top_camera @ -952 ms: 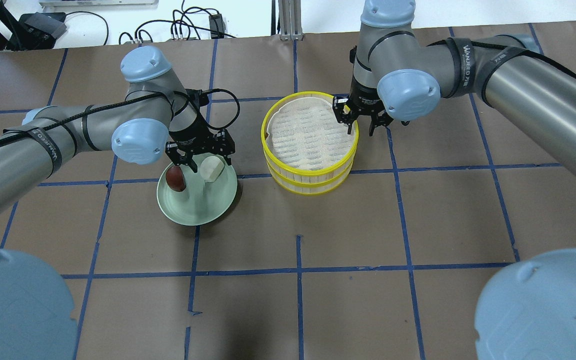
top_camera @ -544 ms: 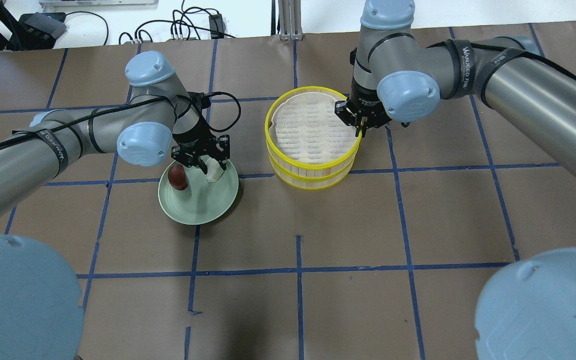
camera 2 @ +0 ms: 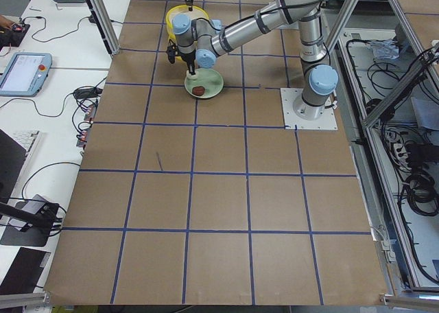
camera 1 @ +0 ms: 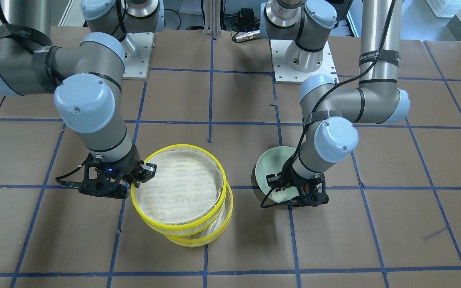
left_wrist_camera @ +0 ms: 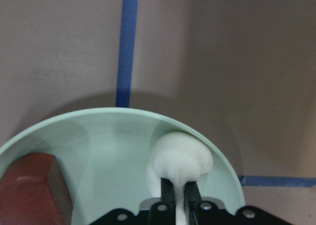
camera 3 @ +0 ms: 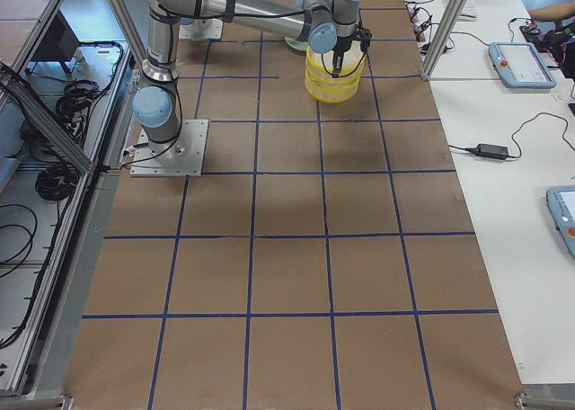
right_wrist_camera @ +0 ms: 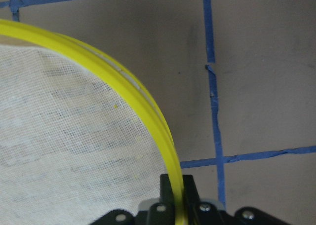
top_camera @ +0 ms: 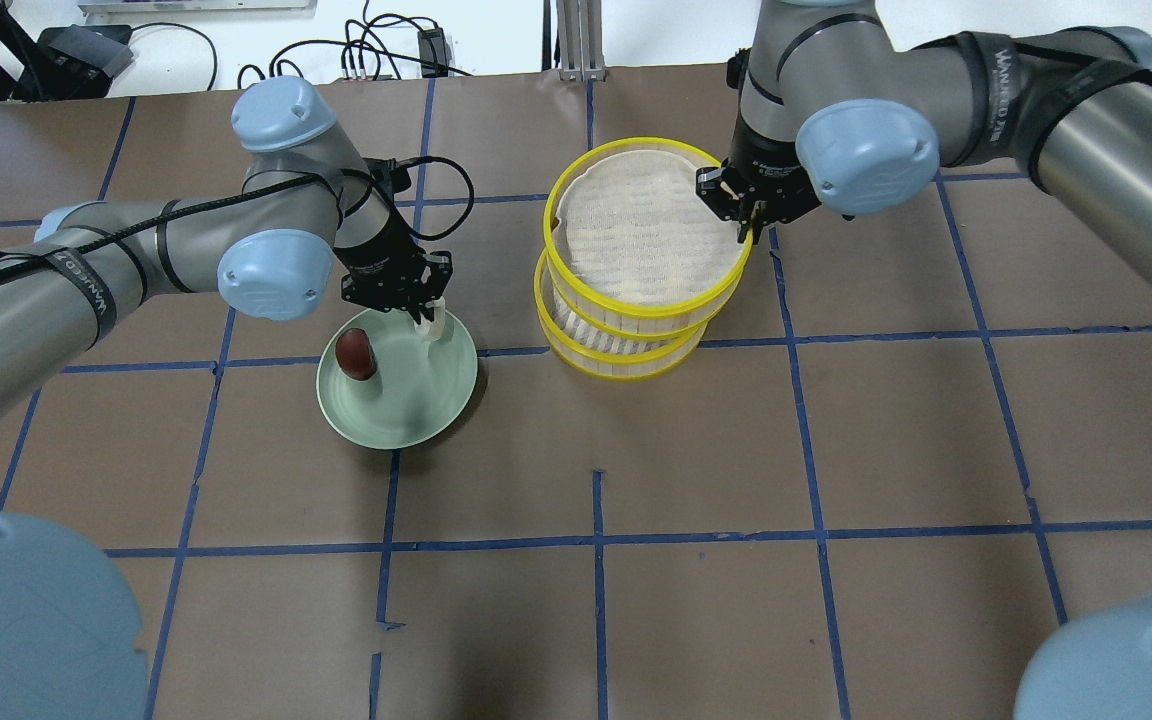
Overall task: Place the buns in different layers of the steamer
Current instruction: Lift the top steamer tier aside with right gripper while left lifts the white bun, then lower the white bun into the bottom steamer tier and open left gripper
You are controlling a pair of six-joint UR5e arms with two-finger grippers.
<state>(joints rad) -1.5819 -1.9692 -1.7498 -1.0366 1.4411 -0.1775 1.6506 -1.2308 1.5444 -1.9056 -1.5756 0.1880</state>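
My left gripper (top_camera: 426, 303) is shut on the white bun (top_camera: 433, 326) at the back rim of the pale green bowl (top_camera: 401, 405). The wrist view shows its fingers squeezing the white bun (left_wrist_camera: 178, 158). The reddish-brown bun (top_camera: 356, 355) lies in the bowl's left part. My right gripper (top_camera: 742, 225) is shut on the yellow rim of the top steamer tray (top_camera: 651, 308). It holds that tray raised and shifted off the lower tray (top_camera: 626, 368). The pinched rim (right_wrist_camera: 123, 82) shows in the right wrist view. Both trays hold only cloth liners.
Brown table with a blue tape grid. The bowl (camera 1: 268, 164) and the steamer stack (camera 1: 198, 242) stand side by side near the table's middle. Cables and boxes lie beyond the far edge.
My right gripper closed on the top tray's rim and lifted the tray up and back off the lower one. My left gripper closed on the white bun.
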